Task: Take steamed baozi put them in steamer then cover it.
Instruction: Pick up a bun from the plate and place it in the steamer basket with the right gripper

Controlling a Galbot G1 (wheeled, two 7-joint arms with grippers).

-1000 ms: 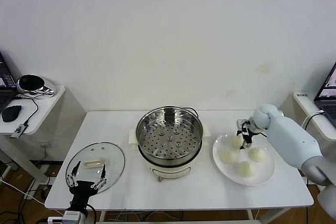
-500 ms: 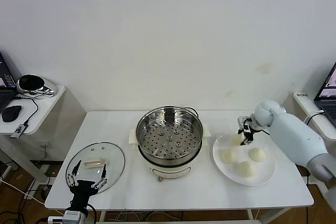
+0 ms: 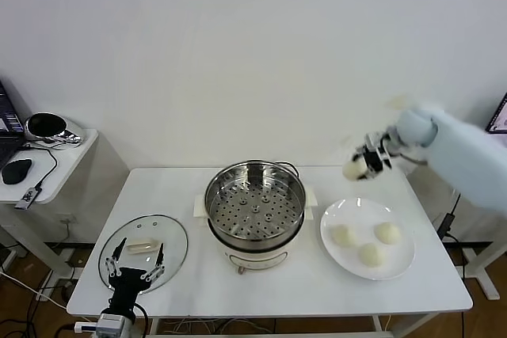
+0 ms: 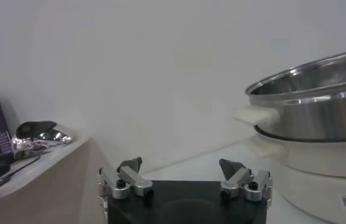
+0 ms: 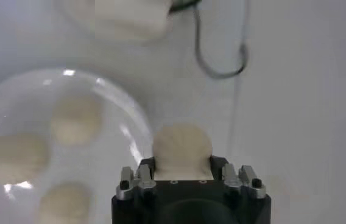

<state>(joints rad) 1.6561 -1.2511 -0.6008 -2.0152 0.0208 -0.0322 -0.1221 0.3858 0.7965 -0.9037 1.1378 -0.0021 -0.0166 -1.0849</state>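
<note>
Right now the right gripper (image 3: pixel 366 161) is up in the air above the far edge of the white plate (image 3: pixel 400 263), clamped on one steamed baozi (image 3: pixel 354 169). In the right wrist view the bun (image 5: pixel 182 148) sits squeezed between the two fingers, its rounded side facing away from the wrist; it is round, so I can't pick out a long axis. Three more baozi (image 3: pixel 369 254) lie on the plate, close together but apart. The steamer (image 3: pixel 255 200) stands open in the middle of the table (image 3: pixel 309 290), its perforated tray bare. The cover (image 3: pixel 143 248) lies flat on the table's left side, handle up. The left gripper (image 3: pixel 135 275) waits raised at the near edge by the cover, fingers spread wide, holding nothing.
</note>
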